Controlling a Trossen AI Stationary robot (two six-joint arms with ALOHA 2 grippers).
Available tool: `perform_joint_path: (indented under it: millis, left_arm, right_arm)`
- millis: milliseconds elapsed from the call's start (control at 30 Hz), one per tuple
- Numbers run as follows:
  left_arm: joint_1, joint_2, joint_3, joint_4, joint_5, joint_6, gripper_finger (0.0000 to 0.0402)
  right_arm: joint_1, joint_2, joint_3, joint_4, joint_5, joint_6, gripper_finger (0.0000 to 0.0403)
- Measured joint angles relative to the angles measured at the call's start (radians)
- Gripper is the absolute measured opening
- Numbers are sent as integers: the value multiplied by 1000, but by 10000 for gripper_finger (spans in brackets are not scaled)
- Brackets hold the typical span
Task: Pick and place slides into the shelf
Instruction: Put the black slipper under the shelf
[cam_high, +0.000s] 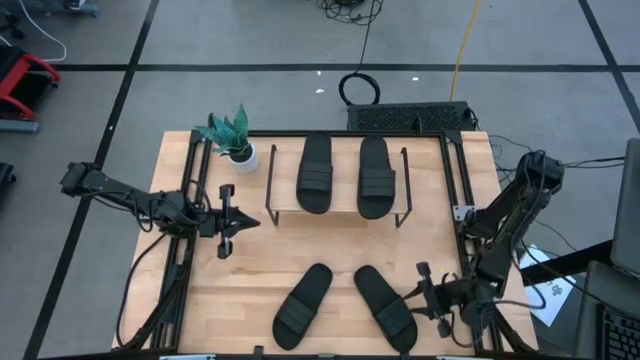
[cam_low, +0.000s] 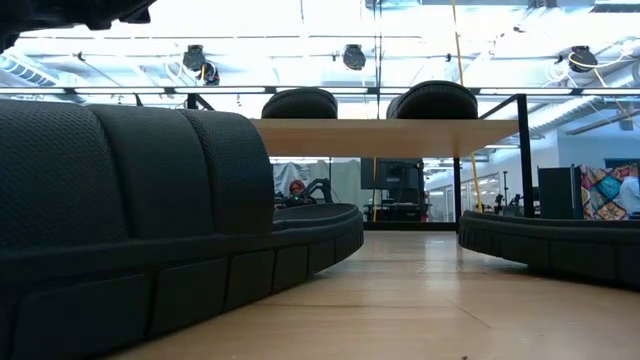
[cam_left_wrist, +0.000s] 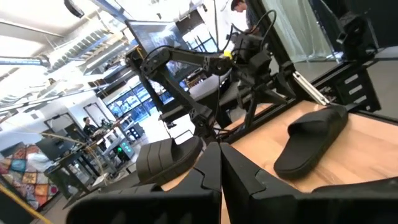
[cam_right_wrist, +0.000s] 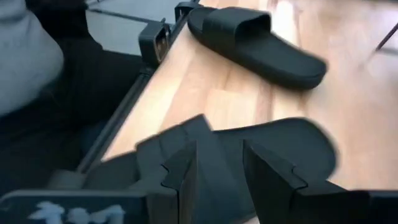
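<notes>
- Two slides already sit side by side on the shelf (cam_high: 335, 213), the left one (cam_high: 315, 172) and the right one (cam_high: 376, 176); two more lie on the counter (cam_high: 255, 270) in front of it.
- The right claw (cam_high: 432, 297) is low at the counter's near right corner, right beside the nearer slide (cam_high: 385, 305). In its wrist view the fingers (cam_right_wrist: 180, 171) stand parted with that slide's edge just ahead of them, nothing between them (so released, not grasping yet).
- The other loose slide (cam_high: 303, 305) lies just beyond the first, away from the right claw.
- The left claw (cam_high: 232, 222) waits clenched and empty, off the shelf's left end, near a small potted plant (cam_high: 233, 137).
- Risks, as I judge them: the claw comes in from the side, so it could shove the slide toward its neighbour instead of straddling the edge or strap.
- A pinch on the soft sole edge alone may let the slide droop or slip during the lift.
- The shelf top looks full, so a careless placement could knock a shelved slide.
</notes>
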Motion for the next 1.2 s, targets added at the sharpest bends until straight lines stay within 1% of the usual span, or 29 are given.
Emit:
perform_joint_path:
  millis: [100,200,267,367,433,533,667,733,800,900,933,1000,1167,1200]
  left_arm:
    - [0,0,0,0,9,0,5]
    - [0,0,0,0,9,1,11]
    - [0,0,0,1,9,7,14]
    - [0,0,0,7,10,8,11]
    - [0,0,0,13,10,8,5]
    - [0,0,0,14,11,5,3]
    - [0,0,0,14,11,4,13]
    - [0,0,0,14,11,4,16]
    - [0,0,0,14,11,5,16]
    - [0,0,0,14,11,4,10]
    - [0,0,0,14,11,5,6]
    - [0,0,0,14,11,4,2]
    - [0,0,0,13,11,4,13]
    - [0,0,0,13,11,4,15]
  right_arm:
    - [-8,36,0,57,-4,9,118]
    - [-16,52,0,95,-57,-31,118]
    - [-19,58,0,139,-75,-46,118]
    - [-47,59,0,234,-77,-85,118]
    - [-68,59,0,258,-77,-95,118]
    - [-81,59,0,240,-80,-23,119]
    - [-40,60,0,220,-80,18,128]
    - [-15,60,0,222,-105,43,134]
    - [8,60,5,211,-133,106,136]
    - [43,62,22,196,-128,208,136]
    - [53,70,32,187,-119,231,135]
    - [73,103,64,116,-94,243,135]
    - [80,224,188,-250,-84,366,134]
    - [78,249,217,-300,-80,372,134]
